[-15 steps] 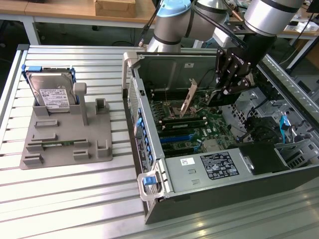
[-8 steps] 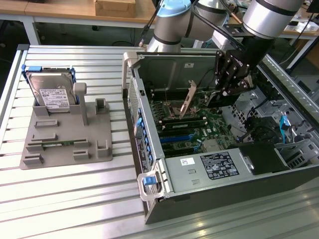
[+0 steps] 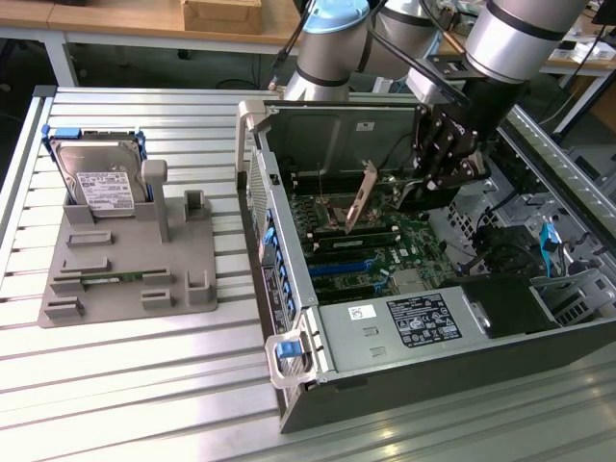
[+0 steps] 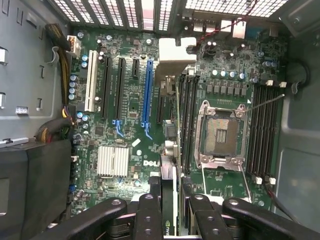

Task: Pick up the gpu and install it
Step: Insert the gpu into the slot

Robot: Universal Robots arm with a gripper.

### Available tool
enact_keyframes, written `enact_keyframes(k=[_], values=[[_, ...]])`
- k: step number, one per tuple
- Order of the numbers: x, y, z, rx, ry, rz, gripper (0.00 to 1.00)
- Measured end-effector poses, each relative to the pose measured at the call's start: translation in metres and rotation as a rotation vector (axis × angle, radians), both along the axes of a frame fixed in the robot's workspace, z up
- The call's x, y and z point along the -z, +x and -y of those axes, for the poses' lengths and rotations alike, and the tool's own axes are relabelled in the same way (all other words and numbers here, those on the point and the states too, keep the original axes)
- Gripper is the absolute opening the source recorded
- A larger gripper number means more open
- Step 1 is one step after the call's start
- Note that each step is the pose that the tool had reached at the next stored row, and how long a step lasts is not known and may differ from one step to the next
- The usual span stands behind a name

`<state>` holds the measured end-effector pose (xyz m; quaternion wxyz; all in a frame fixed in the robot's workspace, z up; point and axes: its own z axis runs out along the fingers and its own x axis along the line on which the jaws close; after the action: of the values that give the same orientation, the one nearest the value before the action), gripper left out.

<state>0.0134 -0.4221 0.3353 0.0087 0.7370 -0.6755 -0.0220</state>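
The gpu [image 4: 168, 220] is seen edge-on in the wrist view, a thin green board clamped between my gripper's [image 4: 170, 202] black fingers [image 4: 149, 212]. Its silver bracket [image 4: 174, 59] points toward the case's rear grille. In the exterior view my gripper [image 3: 438, 171] is inside the open computer case [image 3: 289, 289], shut on the gpu, whose bracket [image 3: 363, 197] hangs tilted above the motherboard [image 3: 385, 250]. The card hovers beside the long blue slot [image 4: 146, 92], on the side toward the memory slots [image 4: 187, 120], apart from the board.
A silver hard drive [image 3: 96, 178] stands in the grey holder [image 3: 125, 260] at the exterior view's left, where a narrow green memory stick [image 3: 111, 279] lies flat. The CPU socket [image 4: 220, 132], power supply [image 3: 414, 322] and cables [image 4: 60, 130] crowd the case.
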Motion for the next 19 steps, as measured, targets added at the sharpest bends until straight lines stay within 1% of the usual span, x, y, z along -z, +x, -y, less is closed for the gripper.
enact_keyframes(k=[11, 12, 19], values=[[0.0102, 0.0, 0.0, 0.0, 0.0008, -0.0001, 0.27], [0.0147, 0.0, 0.0, 0.0, 0.0013, -0.0001, 0.27], [0.0202, 0.0, 0.0, 0.0, 0.0018, -0.0001, 0.27]])
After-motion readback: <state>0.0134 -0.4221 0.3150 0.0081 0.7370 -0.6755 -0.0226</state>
